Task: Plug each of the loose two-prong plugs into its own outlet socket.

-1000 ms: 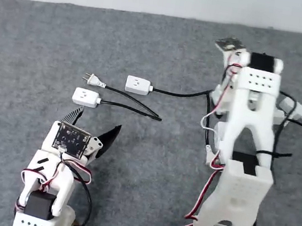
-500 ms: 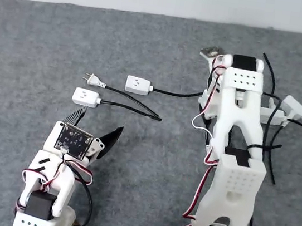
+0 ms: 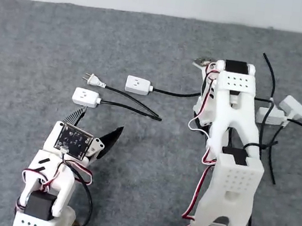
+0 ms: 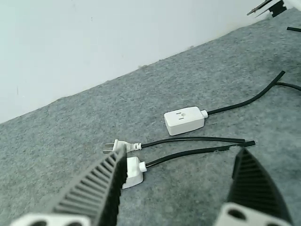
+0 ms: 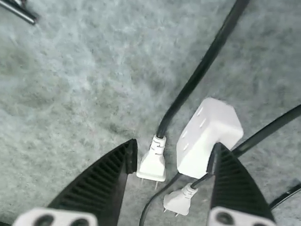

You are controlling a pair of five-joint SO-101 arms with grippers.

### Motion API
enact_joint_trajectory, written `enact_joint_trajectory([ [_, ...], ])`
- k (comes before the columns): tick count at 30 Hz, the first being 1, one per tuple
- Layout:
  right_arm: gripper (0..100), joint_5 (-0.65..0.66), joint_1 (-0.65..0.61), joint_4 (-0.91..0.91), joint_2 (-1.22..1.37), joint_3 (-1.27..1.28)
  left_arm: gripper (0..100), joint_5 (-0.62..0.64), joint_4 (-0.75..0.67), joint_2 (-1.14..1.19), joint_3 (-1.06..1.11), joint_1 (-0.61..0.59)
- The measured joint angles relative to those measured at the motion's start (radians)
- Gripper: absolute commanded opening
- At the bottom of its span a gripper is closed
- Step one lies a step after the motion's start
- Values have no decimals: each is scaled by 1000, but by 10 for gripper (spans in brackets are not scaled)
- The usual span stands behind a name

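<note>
Grey felt counter (image 3: 39, 30): the right claw (image 5: 173, 149) hangs wide over a loose plug (image 5: 151, 165) beside a white socket block (image 5: 207, 134), toward two o'clock; the left claw (image 4: 182, 157) gapes at seven. The grasp looks not yet made: next, lower and pinch the plug body

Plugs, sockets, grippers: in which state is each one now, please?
Left plug: unplugged.
Near socket: empty.
Far socket: empty.
Right plug: unplugged.
Other right plug: unplugged.
Right socket: visible slots empty.
Left gripper: open.
Right gripper: open.

socket (image 4: 135, 170) partly behind left gripper (image 4: 182, 157), cord (image 5: 207, 61) cropped
</note>
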Motion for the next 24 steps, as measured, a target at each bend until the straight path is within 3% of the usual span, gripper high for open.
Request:
enact_joint_trajectory([
  [10,241,2,107,-83,11,71,349,0,0,0,0,0],
  [22,238,6,107,-97,14,135,349,0,0,0,0,0],
  [24,185,6,107,-114,14,158,349,0,0,0,0,0],
])
